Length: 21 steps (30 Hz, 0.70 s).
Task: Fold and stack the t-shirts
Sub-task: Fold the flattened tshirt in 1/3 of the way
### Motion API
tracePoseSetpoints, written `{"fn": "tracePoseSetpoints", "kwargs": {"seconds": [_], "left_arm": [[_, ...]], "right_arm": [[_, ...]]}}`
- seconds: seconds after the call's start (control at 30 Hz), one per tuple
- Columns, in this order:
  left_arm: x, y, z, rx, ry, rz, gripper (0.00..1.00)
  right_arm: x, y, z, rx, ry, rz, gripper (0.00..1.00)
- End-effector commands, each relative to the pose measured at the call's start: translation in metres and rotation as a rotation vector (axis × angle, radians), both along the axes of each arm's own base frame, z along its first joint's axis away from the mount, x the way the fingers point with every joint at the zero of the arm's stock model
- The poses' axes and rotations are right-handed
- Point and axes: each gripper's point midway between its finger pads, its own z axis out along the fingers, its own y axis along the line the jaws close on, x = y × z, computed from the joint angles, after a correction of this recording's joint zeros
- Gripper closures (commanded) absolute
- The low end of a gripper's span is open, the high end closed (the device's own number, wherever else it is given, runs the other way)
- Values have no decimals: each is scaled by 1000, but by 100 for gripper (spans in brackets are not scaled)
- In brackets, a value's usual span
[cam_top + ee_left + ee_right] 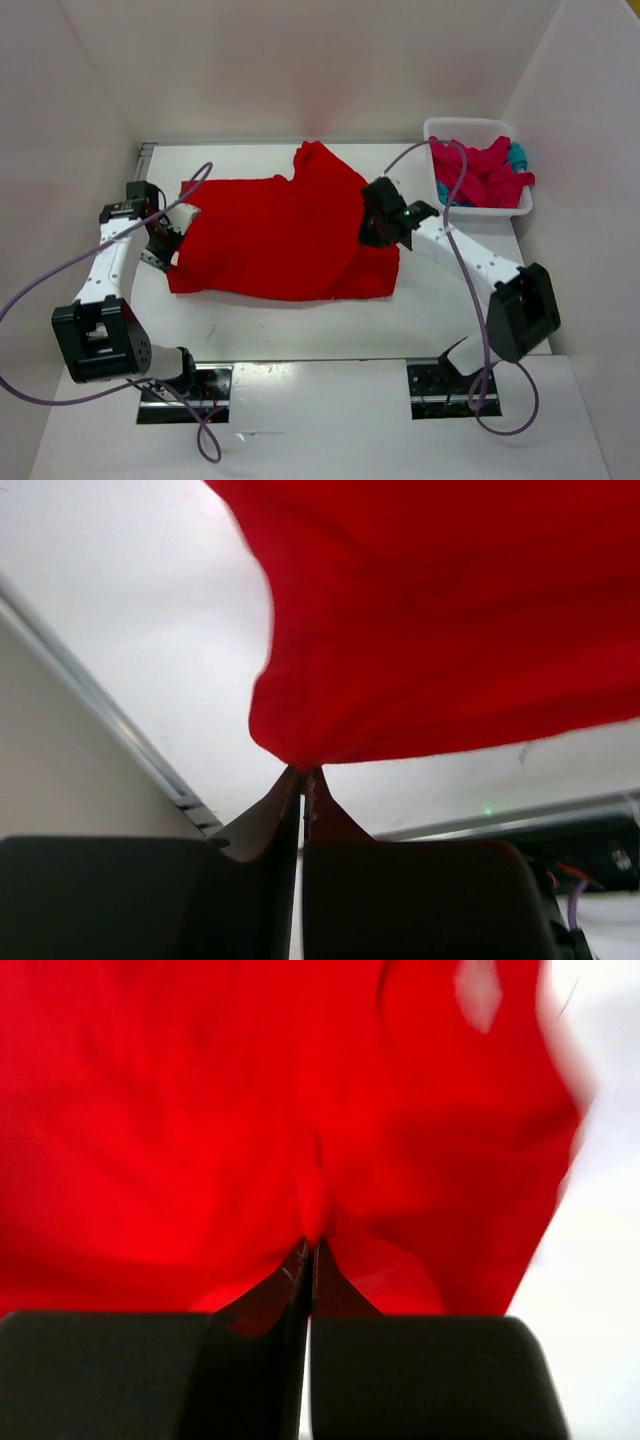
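- Nearest, along the front of the counter (300,325): a bare white strip, nothing of the task on it.
- Just beyond, spread mostly flat: red t-shirt (280,235), long axis running left to right across the counter, near hem roughly parallel to the front edge.
- At its left end: left pincer (303,775), closed hard on a pinch of the red edge. Cloth drawn up into a peak from the tips in the wrist view.
- At its right edge, toward the far side: right pincer (310,1250), likewise pressed together on a fold of red cloth, fabric filling its wrist view.
- Deciding relation, as a judgement: shirt stretched between the two grips, one at each end of the long axis, so any fold or straightening probably to be made with both together. Neither side clearly nearer.
- Facing: one flap, likely a sleeve, poking toward the back right of middle. Collar end impossible to tell.
- Farthest, at the far right corner: white basket (478,211) holding the crimson-pink t-shirt (485,172) and teal-blue t-shirt (517,155), both bunched and unfolded, apart from both pincers but nearer the right one.
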Motion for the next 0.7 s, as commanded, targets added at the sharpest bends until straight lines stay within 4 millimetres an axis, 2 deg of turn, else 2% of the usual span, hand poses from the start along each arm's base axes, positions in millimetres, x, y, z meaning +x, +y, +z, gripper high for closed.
{"fn": "tracePoseSetpoints", "kwargs": {"seconds": [0.0,0.03,0.07,0.1,0.13,0.17,0.23,0.27,0.33,0.37,0.4,0.47,0.53,0.67], "left_arm": [[47,18,21,35,-130,63,100],[52,19,21,35,-128,63,100],[64,19,27,25,-158,67,100],[72,18,20,20,-140,57,100],[76,15,17,16,-133,56,100],[82,13,16,15,-135,45,100],[90,5,6,-14,-114,33,100],[92,5,-2,-20,-99,45,100],[97,5,-7,-28,-94,67,100],[99,5,-12,-32,-85,76,100],[102,5,-9,-33,-97,85,100],[111,8,-8,-25,-123,105,100],[116,9,-7,-23,-137,137,100],[122,15,-10,0,-141,167,100]], "right_arm": [[78,-21,42,-74,-223,-11,100],[95,-22,57,-70,-265,-19,100],[111,-29,47,-95,-254,-28,100],[117,-24,45,-102,-252,0,100],[129,-26,51,-126,-273,21,100],[134,-22,35,-145,-243,52,100],[141,-19,30,-166,-239,92,100],[142,-18,16,-183,-211,103,100],[152,-20,16,-180,-221,91,100],[156,-30,10,-179,-204,73,100],[165,-33,20,-170,-232,57,100],[174,-36,20,-149,-236,52,100],[186,-37,29,-128,-256,45,100],[203,-33,31,-145,-264,66,100]]}}
